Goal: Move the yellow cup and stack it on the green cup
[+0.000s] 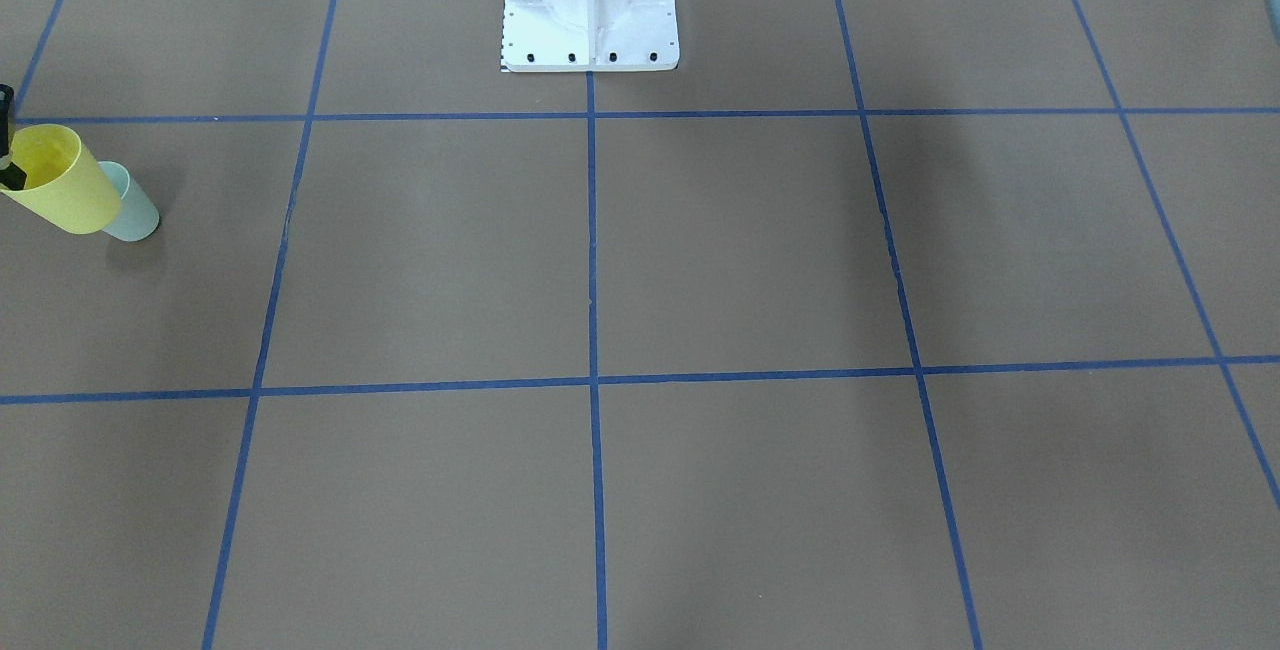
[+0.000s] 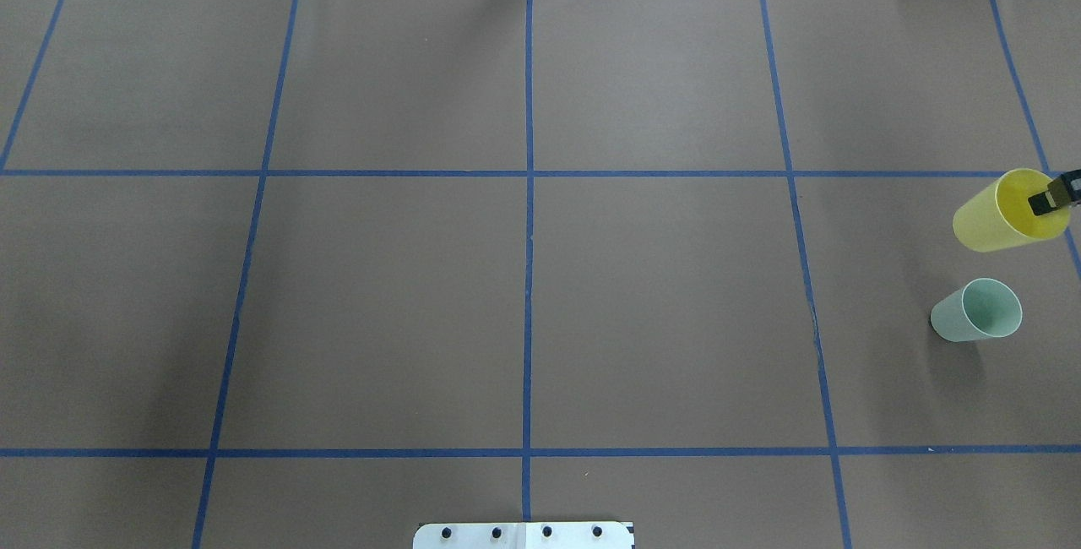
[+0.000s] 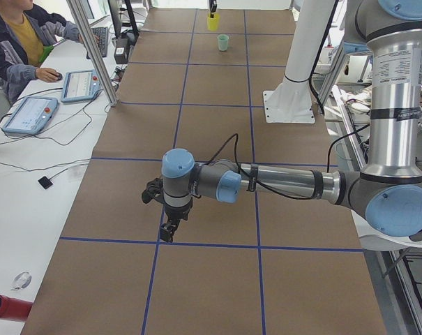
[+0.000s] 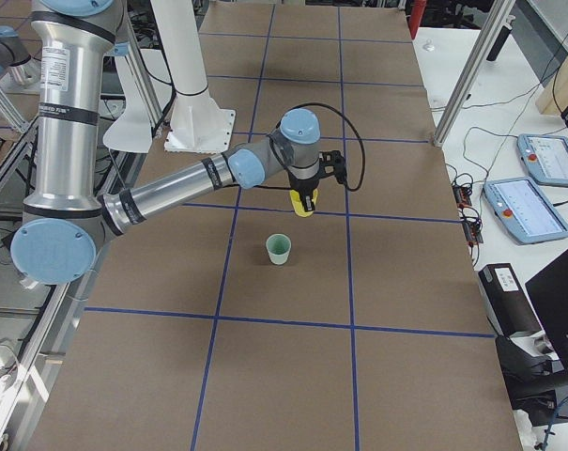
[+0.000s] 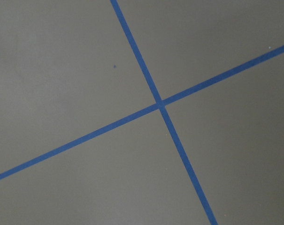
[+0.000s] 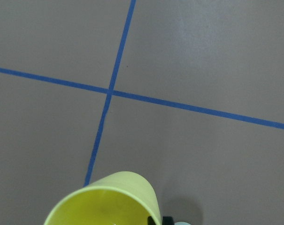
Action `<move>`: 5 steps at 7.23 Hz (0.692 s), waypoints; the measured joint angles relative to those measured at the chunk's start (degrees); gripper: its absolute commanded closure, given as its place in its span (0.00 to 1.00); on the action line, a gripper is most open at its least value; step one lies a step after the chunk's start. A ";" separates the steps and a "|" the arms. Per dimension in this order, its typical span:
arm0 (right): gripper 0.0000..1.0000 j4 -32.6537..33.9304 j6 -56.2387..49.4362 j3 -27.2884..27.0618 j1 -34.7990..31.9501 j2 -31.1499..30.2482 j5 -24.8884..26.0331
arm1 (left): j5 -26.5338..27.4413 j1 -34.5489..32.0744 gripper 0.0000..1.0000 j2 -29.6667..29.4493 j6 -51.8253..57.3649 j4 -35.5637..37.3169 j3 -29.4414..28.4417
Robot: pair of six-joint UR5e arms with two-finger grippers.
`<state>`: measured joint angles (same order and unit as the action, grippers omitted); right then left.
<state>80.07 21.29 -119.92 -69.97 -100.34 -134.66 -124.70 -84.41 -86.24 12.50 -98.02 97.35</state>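
The yellow cup point(image 2: 996, 220) hangs off the table at the far right edge of the overhead view, tilted, with my right gripper point(image 2: 1054, 197) shut on its rim, one finger inside the mouth. The green cup point(image 2: 977, 310) stands upright on the table just nearer to my base, apart from the yellow cup. The front-facing view has the yellow cup point(image 1: 62, 182) in front of the green cup point(image 1: 132, 207). My right wrist view shows the yellow cup's rim point(image 6: 104, 199) at the bottom. My left gripper point(image 3: 170, 227) hovers over a tape crossing far from both cups; I cannot tell whether it is open or shut.
Blue tape lines divide the brown table into squares. The white pedestal base point(image 1: 590, 10) stands at mid-table on the robot's side. A person point(image 3: 15, 35) sits at a side bench with tablets point(image 3: 29, 112) and cables. Aluminium posts point(image 4: 471, 66) rise beside the table.
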 measured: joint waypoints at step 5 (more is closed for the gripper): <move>1.00 -8.40 0.29 5.04 0.65 -6.89 -1.63 | -0.45 -0.14 0.00 0.51 0.39 -0.30 0.16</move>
<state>71.66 21.57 -114.88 -69.31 -107.24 -136.30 -125.15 -84.55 -85.73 12.89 -98.32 97.51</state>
